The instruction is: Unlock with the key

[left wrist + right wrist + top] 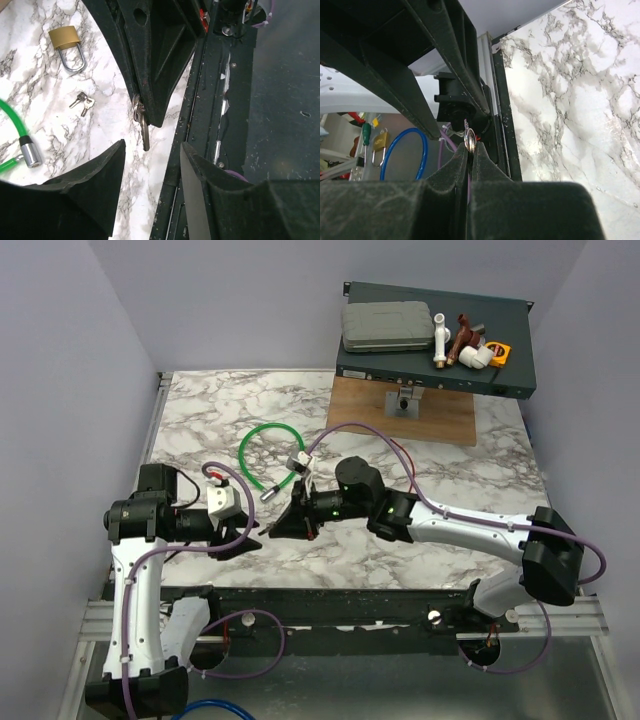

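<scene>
Marble tabletop; key in right gripper

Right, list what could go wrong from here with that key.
1. The right gripper pinches the key only at its head. The blade hangs free, so it may swing or slip out.
2. The padlock lies loose on the table, held by nothing, so pushing a key in would likely shove it.
3. The open left gripper sits close to the key and could knock it loose.
</scene>
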{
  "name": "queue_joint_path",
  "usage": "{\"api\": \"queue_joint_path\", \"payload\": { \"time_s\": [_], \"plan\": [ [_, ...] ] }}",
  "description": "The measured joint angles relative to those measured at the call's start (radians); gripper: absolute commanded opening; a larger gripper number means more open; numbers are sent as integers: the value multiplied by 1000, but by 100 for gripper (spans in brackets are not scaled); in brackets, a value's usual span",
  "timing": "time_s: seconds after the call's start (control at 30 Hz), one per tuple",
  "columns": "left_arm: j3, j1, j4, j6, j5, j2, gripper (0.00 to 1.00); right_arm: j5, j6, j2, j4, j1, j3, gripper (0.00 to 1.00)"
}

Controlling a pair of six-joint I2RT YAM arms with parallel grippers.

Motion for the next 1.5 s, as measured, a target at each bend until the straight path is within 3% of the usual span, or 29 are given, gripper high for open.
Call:
{"api": "queue_joint_path", "payload": {
  "time_s": [0.23,0.43,1.1,1.13,1.2,1.3,1.4,1.5],
  "plan": [
    [3,0,8,-25,8,-9,16,-2,7,-6,22,0,-8,1],
    [2,0,88,-93,16,-74,0,-9,8,-13,33,0,-8,1],
    [10,-11,117,-140,22,-59,0,-17,14,-42,54,0,-39,1],
    [16,-11,121,-145,22,-59,3,-19,14,-42,54,0,-39,1],
    [27,-11,124,-150,22,-57,30,-25,14,-42,54,0,-39,1],
    [30,-11,121,-146,22,-49,45,-25,10,-44,54,0,-39,1],
    [23,-16,99,-124,21,-31,48,-25,-1,-58,51,0,-39,1],
    [13,-18,66,-101,21,-4,42,-25,-13,-68,46,0,-29,1]
  ]
}}
